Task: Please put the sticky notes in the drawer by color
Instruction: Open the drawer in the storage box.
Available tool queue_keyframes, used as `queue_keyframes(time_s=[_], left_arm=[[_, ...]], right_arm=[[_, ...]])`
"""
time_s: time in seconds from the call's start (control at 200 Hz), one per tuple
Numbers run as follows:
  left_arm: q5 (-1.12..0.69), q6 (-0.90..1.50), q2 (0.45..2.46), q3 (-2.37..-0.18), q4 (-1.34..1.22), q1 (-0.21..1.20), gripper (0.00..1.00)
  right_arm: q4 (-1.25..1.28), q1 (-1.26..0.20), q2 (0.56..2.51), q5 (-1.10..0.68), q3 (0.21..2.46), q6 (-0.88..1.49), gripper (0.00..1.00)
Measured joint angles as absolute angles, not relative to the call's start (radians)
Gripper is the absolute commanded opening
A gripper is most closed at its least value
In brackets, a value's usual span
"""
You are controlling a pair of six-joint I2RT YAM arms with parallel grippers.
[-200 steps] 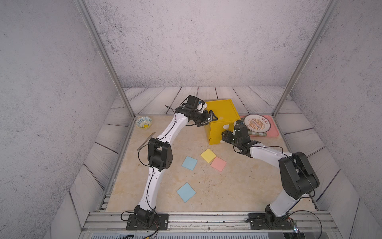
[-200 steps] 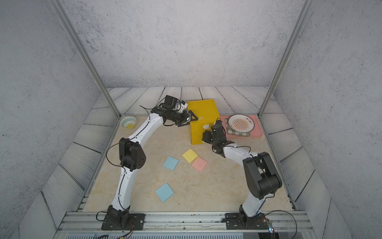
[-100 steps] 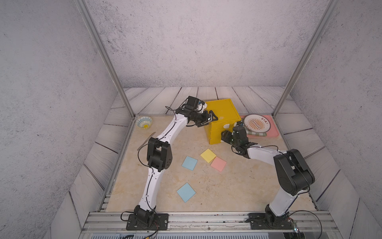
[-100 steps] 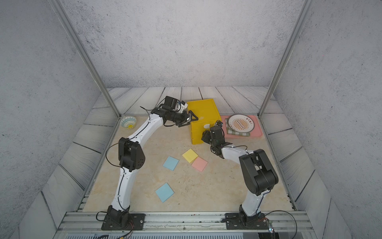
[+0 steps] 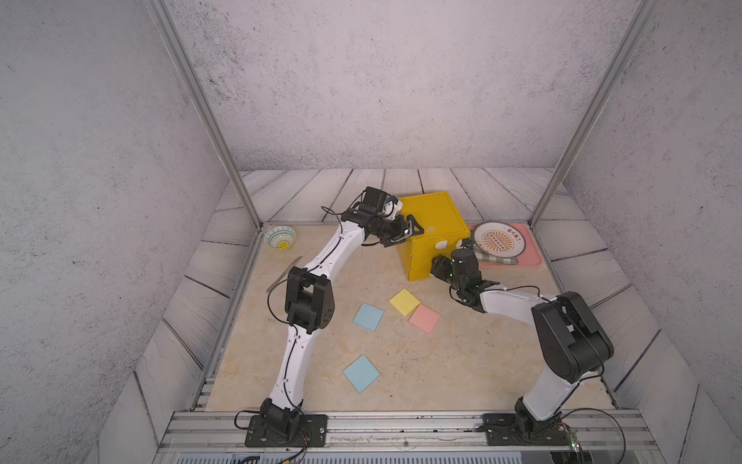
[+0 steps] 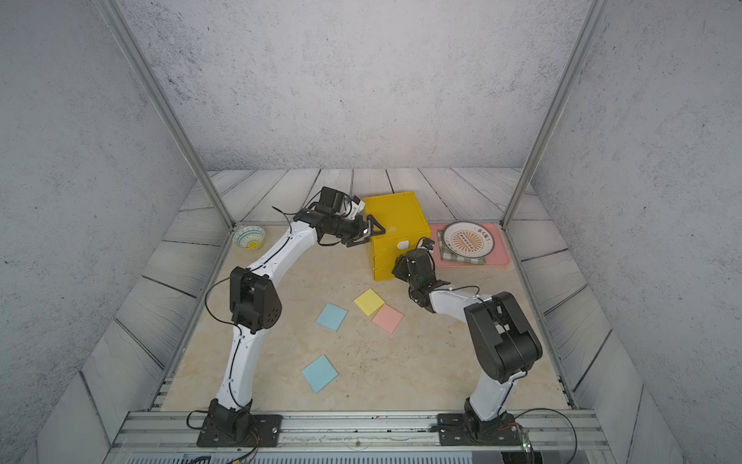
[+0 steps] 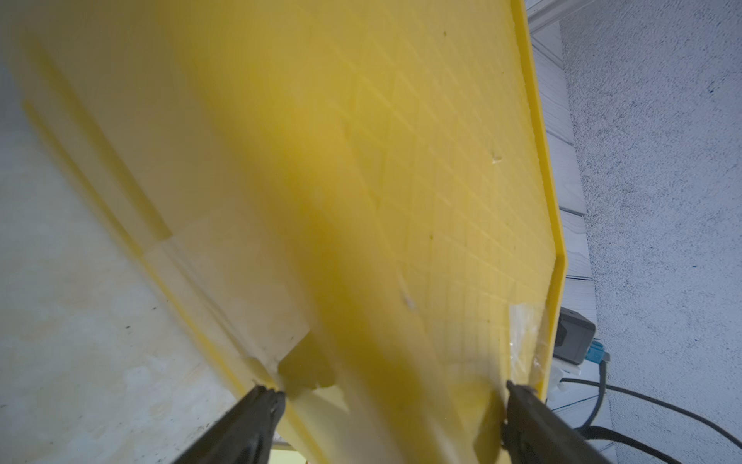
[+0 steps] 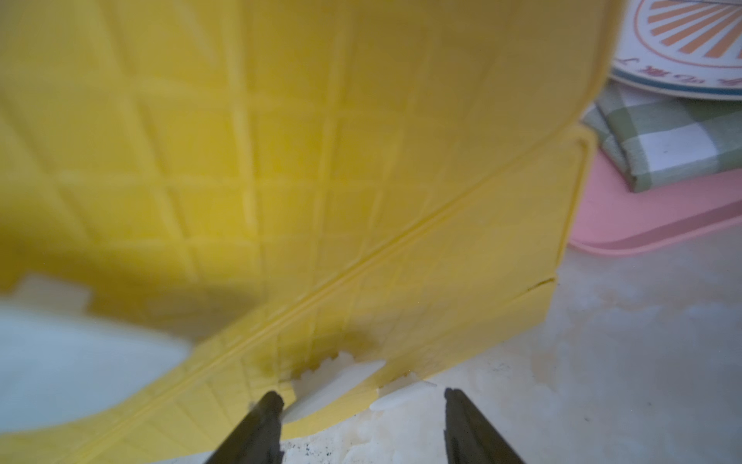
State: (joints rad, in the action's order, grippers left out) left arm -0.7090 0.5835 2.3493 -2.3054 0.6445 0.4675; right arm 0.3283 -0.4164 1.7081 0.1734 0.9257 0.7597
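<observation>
Where the counter [image 5: 461, 361] meets the front rail, bare stone lies open between the two arm bases, and one light blue sticky note [image 5: 361, 373] lies alone there. Farther in, a second blue note [image 5: 368, 317] sits near the left arm's elbow, and the yellow note [image 5: 404, 302] and pink note [image 5: 424, 318] touch each other just beside it. Beyond them the right claw [image 5: 435, 267] is low at the front of the yellow drawer box [image 5: 435, 225]. Its jaws are partly apart and hold nothing, with a white tab handle [image 8: 337, 377] between the fingertips. The left claw [image 5: 413, 233] straddles the box's upper left edge, spread wide and gripping nothing. Right of the box, a pink tray [image 5: 530, 257] carries a checked cloth [image 5: 494, 260] and a plate [image 5: 499, 240] whose red characters are too small to read. A patterned bowl [image 5: 280, 237] sits in the far left corner, with a thin metal strip [image 5: 284, 274] along the left edge.
</observation>
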Motion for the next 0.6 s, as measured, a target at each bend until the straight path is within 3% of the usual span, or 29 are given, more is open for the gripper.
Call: queue_keyframes(time_s=[0.445,0.6], left_arm=[[-0.712,0.584,2.349,-2.306,0.647,0.478,0.92],[-0.712,0.584,2.349,-2.307,0.648,0.478,0.92]], right_arm=[[0.183,-0.39,1.419,0.284,0.744,0.76,0.66],[0.126,-0.389,1.39,0.231,0.778,0.74,0.67]])
